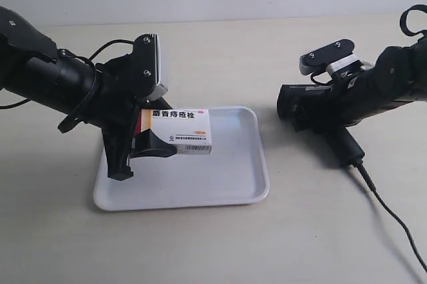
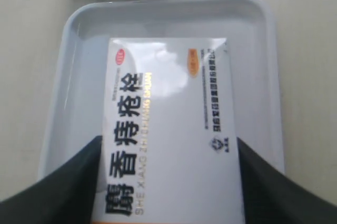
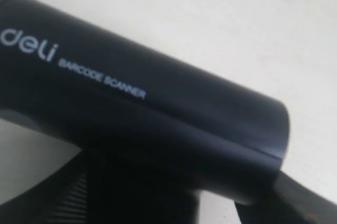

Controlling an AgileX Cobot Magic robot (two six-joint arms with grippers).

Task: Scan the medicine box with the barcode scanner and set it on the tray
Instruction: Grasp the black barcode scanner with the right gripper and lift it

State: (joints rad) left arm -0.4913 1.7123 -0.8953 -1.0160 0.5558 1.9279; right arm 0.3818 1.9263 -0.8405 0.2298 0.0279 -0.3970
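The white medicine box (image 1: 181, 131) with black Chinese lettering hangs just above the white tray (image 1: 227, 177), and my left gripper (image 1: 150, 139) is shut on its banded end. In the left wrist view the medicine box (image 2: 168, 140) fills the space between both dark fingers (image 2: 63, 187), with the tray (image 2: 79, 29) beneath it. The black barcode scanner (image 1: 313, 114) lies on the table at the exterior view's right, head pointing toward the box, handle and cable trailing down. My right gripper (image 1: 343, 101) is shut on the barcode scanner (image 3: 142, 113); its fingertips are hidden.
The scanner's black cable (image 1: 393, 217) runs across the beige table toward the exterior view's lower right corner. A pale wall stands behind the table. The tray's raised rim (image 2: 274, 50) surrounds its flat base on all sides.
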